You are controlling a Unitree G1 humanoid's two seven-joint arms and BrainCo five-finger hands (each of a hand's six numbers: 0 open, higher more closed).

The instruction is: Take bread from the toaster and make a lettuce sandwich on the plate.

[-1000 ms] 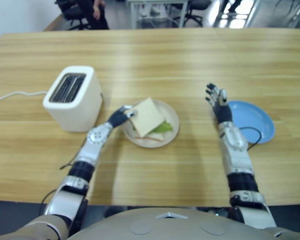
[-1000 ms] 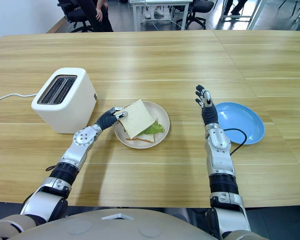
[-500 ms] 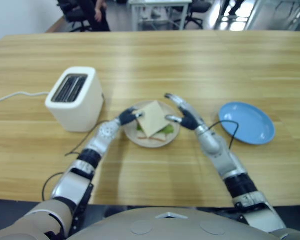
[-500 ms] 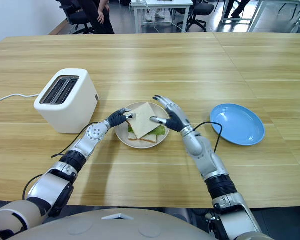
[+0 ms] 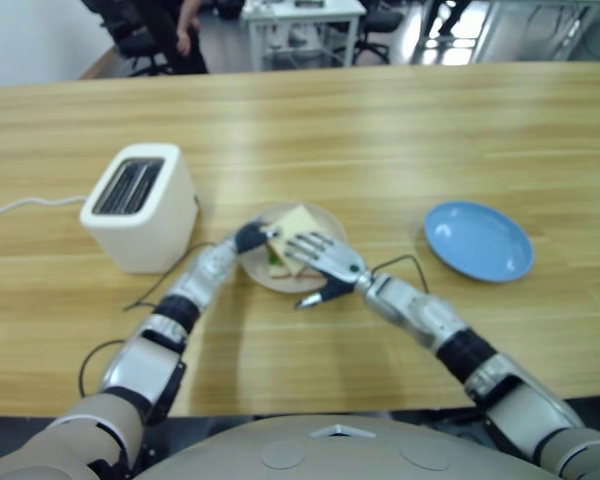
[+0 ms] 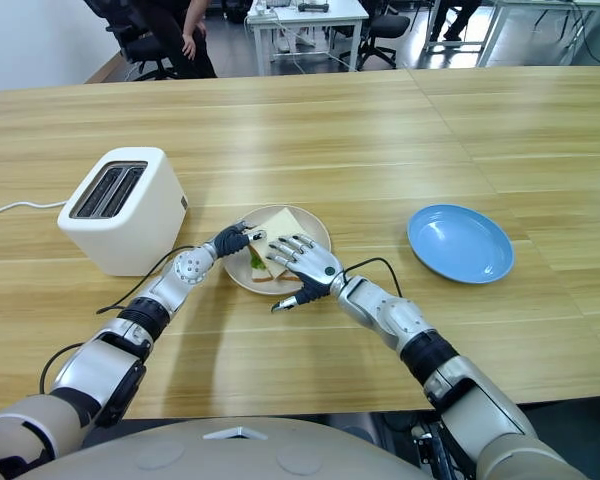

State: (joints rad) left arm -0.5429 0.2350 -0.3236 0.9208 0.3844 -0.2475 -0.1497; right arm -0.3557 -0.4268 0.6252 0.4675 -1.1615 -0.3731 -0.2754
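A beige plate (image 6: 238,279) in front of me holds a sandwich: a top bread slice (image 6: 285,224) over green lettuce (image 6: 257,260) and a lower slice. My left hand (image 6: 230,240) is at the plate's left edge, its fingers pinched on the corner of the top slice. My right hand (image 6: 305,262) lies over the sandwich from the right with its fingers spread and nothing grasped, hiding much of the sandwich's right side. The white toaster (image 6: 120,208) stands to the left of the plate, and its slots look dark.
An empty blue plate (image 6: 460,243) lies to the right on the wooden table. The toaster's white cord (image 6: 10,208) runs off to the left edge. Office chairs and a white table stand beyond the far edge.
My right hand has swung left from beside the blue plate and now rests over the sandwich. The top slice has come down flatter. The left hand has kept its hold.
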